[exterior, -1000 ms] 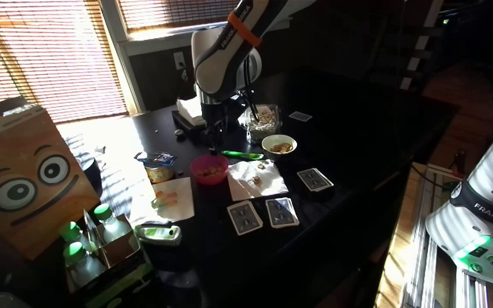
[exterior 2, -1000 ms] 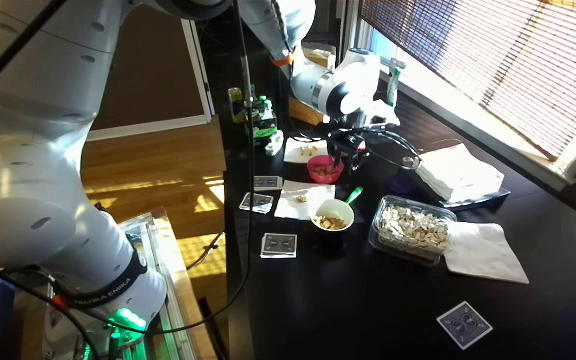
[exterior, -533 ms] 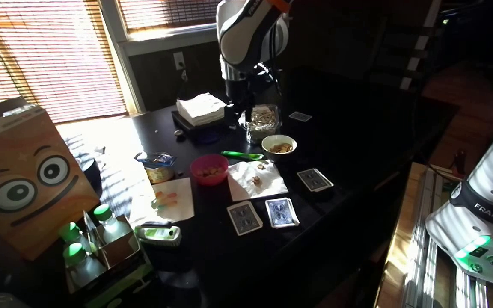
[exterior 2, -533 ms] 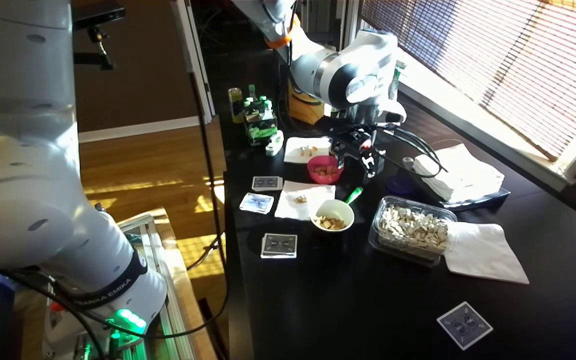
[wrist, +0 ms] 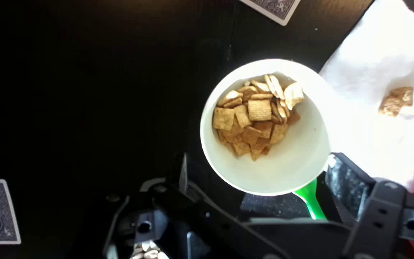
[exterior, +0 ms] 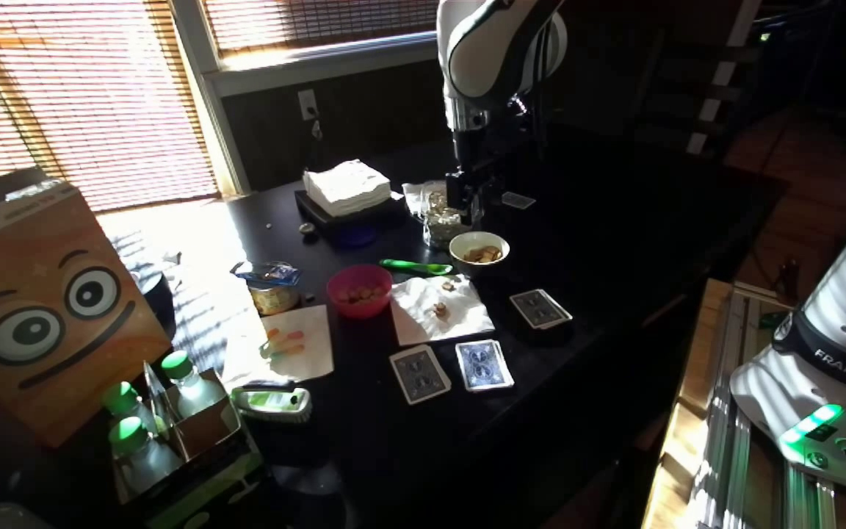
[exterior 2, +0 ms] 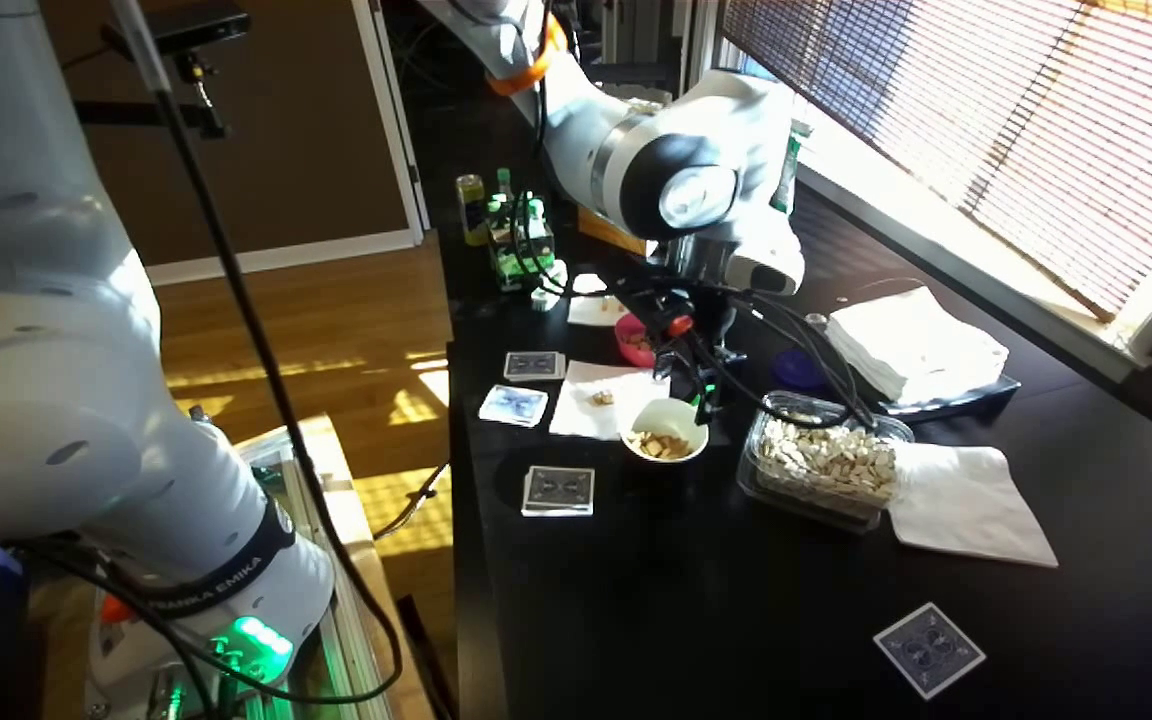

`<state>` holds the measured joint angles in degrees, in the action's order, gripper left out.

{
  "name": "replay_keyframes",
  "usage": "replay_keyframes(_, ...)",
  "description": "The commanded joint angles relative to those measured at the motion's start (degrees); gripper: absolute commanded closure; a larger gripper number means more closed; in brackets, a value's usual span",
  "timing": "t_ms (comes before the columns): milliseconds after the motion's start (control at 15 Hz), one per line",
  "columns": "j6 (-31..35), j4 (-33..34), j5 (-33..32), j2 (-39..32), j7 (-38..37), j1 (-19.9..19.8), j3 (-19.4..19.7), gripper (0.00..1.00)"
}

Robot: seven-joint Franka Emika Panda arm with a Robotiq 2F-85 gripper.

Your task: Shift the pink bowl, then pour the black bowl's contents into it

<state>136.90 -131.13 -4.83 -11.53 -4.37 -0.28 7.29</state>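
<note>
The pink bowl (exterior: 359, 301) holds small brown cereal pieces and sits on the dark table. In an exterior view the arm half covers the pink bowl (exterior 2: 626, 330). No black bowl shows plainly. A cream-white bowl (exterior: 467, 268) with square cereal pieces stands upright; the wrist view has this cream-white bowl (wrist: 300, 154) close up. My gripper (wrist: 260, 162) is open, its fingers apart with the bowl's near rim between them in that view. In an exterior view the gripper (exterior: 465, 209) hangs just behind the bowl, above the table. It holds nothing.
A green spoon (exterior: 417, 267) lies beside the cream-white bowl. Behind stands a clear container (exterior 2: 826, 460) of pale pieces. A napkin (exterior: 441, 308) with crumbs, card stacks (exterior: 483, 365), a napkin pile (exterior: 349, 189) and a tin (exterior: 274, 300) surround the bowls.
My gripper has left the pink bowl's rim, risen and moved over towards the cream-white bowl, its fingers now clearly wide apart. The pink bowl has stayed in place.
</note>
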Motion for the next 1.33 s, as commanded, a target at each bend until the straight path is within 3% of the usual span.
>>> replay_keyframes(0,4.6,-5.0,2.7,2.5,-0.4,-2.5,-0.6,0.0)
replay_keyframes(333,11.7,-6.9,5.9,0.4,0.5,-4.8,-0.7,0.0)
replay_keyframes(933,17.6,-8.2,12.8,-1.3,7.0,-7.0,-2.7,0.0)
replay_keyframes(1267,21.4,-8.3,14.8,-3.1,11.0,-8.1,-4.2,0.1)
